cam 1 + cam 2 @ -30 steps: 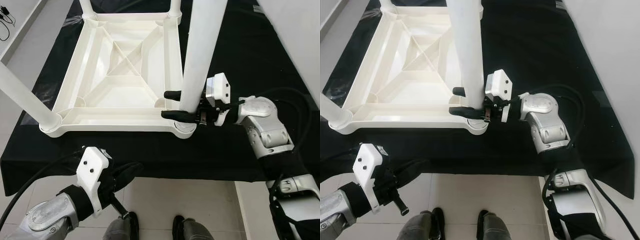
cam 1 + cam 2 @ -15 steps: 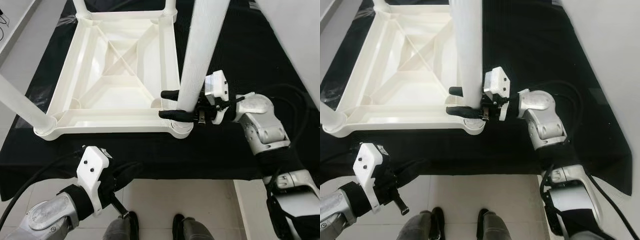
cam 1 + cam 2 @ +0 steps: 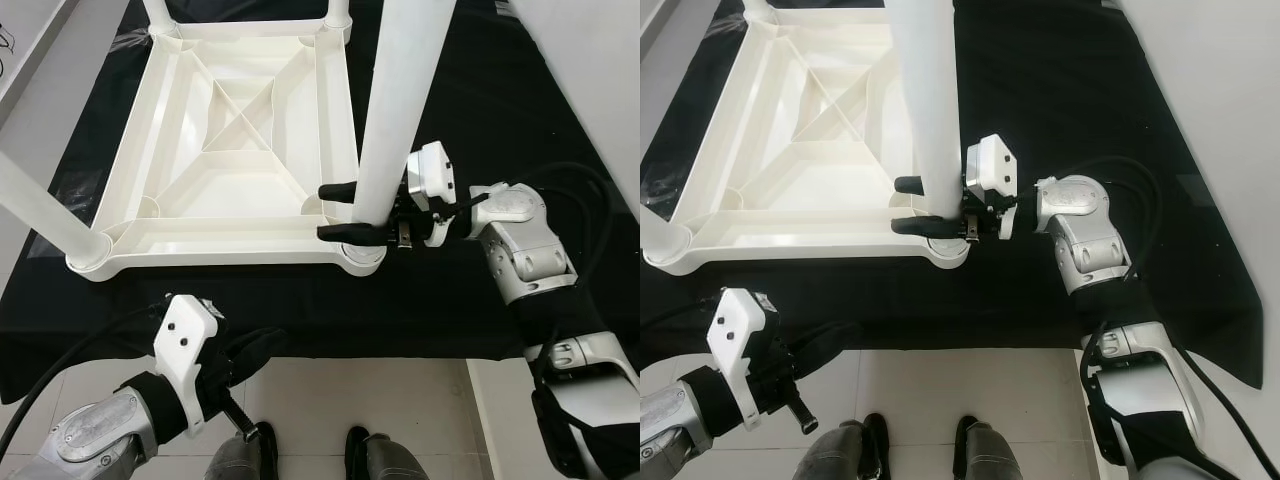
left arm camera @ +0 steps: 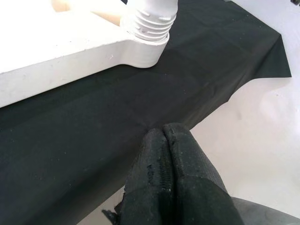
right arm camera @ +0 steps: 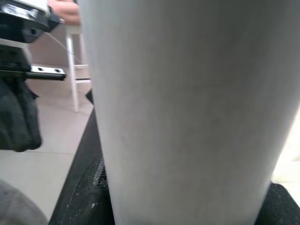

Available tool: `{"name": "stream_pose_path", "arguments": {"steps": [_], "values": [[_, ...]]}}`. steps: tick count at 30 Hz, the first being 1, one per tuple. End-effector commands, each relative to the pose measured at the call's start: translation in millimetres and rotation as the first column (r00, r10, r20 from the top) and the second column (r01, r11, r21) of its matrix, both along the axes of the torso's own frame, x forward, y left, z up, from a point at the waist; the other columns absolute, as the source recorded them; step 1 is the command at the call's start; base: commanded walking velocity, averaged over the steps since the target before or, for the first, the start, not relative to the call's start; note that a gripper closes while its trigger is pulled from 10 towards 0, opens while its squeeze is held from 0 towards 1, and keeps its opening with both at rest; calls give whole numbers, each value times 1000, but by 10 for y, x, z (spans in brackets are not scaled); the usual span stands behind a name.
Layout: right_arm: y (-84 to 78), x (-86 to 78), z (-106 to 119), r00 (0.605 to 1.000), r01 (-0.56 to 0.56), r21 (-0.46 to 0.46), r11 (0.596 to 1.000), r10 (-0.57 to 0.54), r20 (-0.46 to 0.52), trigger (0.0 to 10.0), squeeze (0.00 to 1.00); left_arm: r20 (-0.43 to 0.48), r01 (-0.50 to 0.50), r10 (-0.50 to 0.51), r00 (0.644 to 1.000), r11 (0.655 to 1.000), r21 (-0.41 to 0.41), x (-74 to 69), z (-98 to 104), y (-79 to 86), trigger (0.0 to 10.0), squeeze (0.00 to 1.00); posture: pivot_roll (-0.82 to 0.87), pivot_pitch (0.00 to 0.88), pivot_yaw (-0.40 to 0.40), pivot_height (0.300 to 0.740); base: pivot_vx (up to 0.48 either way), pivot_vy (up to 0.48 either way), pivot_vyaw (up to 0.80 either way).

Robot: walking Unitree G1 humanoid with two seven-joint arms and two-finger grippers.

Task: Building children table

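Tabletop (image 3: 240, 130) lay upside down on the black cloth (image 3: 500, 90) covering the bench, ribbed underside facing up. White legs stood in its corner sockets; the near-left leg (image 3: 45, 205) leaned out toward the robot's left.

Right hand (image 3: 345, 210) was at the near-right corner, its two black fingers (image 3: 338, 190) set either side of the near-right leg (image 3: 400, 100), just above the socket (image 3: 362, 256). Fingers lay close against the leg on both sides, clasping it. In the right wrist view the leg (image 5: 187, 108) stood right up against the camera, white and smooth.

Left hand (image 4: 171, 173) hung low off the bench's near edge, over the pale floor (image 3: 400, 400), holding nothing; its fingers were pressed together. The left wrist view looked past them across the cloth to the threaded base of a leg (image 4: 150, 21) seated in a corner of the tabletop.
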State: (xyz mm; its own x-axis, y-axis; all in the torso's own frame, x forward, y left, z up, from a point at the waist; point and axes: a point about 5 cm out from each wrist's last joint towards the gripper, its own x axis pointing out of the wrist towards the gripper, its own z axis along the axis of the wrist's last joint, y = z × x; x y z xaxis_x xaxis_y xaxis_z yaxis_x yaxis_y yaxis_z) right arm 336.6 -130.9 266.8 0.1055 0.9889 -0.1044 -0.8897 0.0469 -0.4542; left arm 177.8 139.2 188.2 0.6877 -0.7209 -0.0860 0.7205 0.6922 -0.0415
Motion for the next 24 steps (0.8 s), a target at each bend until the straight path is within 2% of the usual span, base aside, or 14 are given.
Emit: {"name": "stream_pose_path", "arguments": {"steps": [1, 6, 12, 17, 20, 22, 24], "values": [[-6, 28, -119, 996, -9, -11, 1000, 8, -88, 10000, 0, -15, -2, 2, 1000, 1000, 18, -28, -12, 19, 10000, 0, 128, 337, -7, 740, 0, 0, 0], [12, 52, -76, 991, -24, 52, 998, 31, -129, 10000, 0, -16, -3, 3, 1000, 1000, 16, -27, -13, 14, 10000, 0, 126, 335, -8, 740, 0, 0, 0], [51, 62, -138, 987, -37, 51, 998, 45, -154, 10000, 0, -17, -1, 2, 1000, 1000, 12, -27, -12, 12, 10000, 0, 127, 335, -8, 740, 0, 0, 0], [54, 62, -180, 986, -35, 40, 999, 41, -161, 10000, 0, -17, -2, 3, 1000, 1000, 11, -26, -12, 12, 10000, 0, 128, 335, -9, 740, 0, 0, 0], [45, 55, -280, 987, -30, -20, 999, 27, -159, 10000, 0, -17, -3, 3, 1000, 1000, 10, -24, -11, 14, 10000, 0, 129, 335, -8, 740, 0, 0, 0], [46, 55, -295, 986, -30, -19, 999, 26, -164, 10000, 0, -17, -3, 4, 1000, 1000, 10, -23, -11, 14, 10000, 0, 130, 336, -8, 740, 0, 0, 0], [54, 59, -254, 981, -29, 47, 998, 37, -189, 10000, 0, -18, -3, 3, 1000, 1000, 9, -23, -11, 15, 10000, 0, 130, 336, -8, 740, 0, 0, 0]]}}
